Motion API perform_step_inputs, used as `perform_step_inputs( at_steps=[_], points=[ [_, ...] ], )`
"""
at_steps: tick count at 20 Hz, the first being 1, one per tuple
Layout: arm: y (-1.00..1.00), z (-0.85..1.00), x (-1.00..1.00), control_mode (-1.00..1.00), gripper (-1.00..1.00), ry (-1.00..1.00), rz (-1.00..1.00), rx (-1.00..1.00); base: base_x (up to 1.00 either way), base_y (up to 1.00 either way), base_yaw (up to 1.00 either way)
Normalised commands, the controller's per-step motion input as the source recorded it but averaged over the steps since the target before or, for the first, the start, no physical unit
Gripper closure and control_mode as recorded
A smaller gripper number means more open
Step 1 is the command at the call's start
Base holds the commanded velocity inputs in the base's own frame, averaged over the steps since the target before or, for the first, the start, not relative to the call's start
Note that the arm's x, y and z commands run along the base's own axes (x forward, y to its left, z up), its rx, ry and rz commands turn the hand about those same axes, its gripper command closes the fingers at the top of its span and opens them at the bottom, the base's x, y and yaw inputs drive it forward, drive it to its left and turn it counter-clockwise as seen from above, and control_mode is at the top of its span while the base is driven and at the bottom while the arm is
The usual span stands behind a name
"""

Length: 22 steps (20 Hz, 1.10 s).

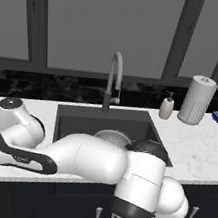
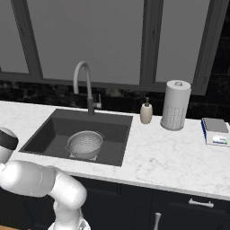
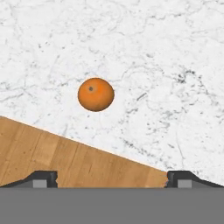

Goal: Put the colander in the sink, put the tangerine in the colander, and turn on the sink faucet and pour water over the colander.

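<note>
Writing: no legible brand, label or text on any object; the small item at the right end of the counter is too blurred to read.
Counter (image 2: 170, 157): white marble with grey veining, runs across the middle of both base views; dark cabinets with metal handles below.
Room: dark marbled backsplash, large frosted window panes in dark frames across the upper half.
Floor (image 3: 52, 157): wood planks, lower left of the hand view, below the counter edge.
Sink (image 2: 49, 130): dark grey basin set in the counter, centre-left of the right base view.
Colander (image 2: 84, 144): perforated metal bowl, upright on the sink bottom, near the front wall.
Sink faucet (image 2: 84, 85): grey gooseneck behind the sink, spout arched over the basin.
Soap dispenser (image 2: 146, 112): beige, on the counter just right of the sink.
Paper towel roll (image 2: 175, 104): upright, right of the dispenser.
Tangerine (image 3: 96, 94): on bare marble, near the counter edge, centre-left of the hand view; apart from the sink.
Gripper (image 3: 112, 178): above the tangerine, jaws fully apart, nothing between them.
</note>
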Motion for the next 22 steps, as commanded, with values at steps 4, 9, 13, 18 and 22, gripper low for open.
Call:
perform_step_inputs(
  at_steps=[4, 9, 13, 18, 22],
  points=[
    [0.19, -0.22, 0.00, -1.00, -1.00, 0.07, 0.01, -0.04, 0.00, 0.00, 0.00],
    [0.00, -0.31, 0.00, -1.00, -1.00, 0.00, 0.00, 0.00, 0.00, 0.00, 0.00],
    [0.00, -0.36, 0.00, -1.00, -1.00, 0.00, 0.00, 0.00, 0.00, 0.00, 0.00],
    [-0.06, -0.47, 0.00, -1.00, -1.00, -0.03, 0.00, 0.01, 0.00, 0.00, 0.00],
    [-0.02, -0.34, 0.00, -1.00, -1.00, -0.08, 0.00, 0.05, 0.00, 0.00, 0.00]
  ],
)
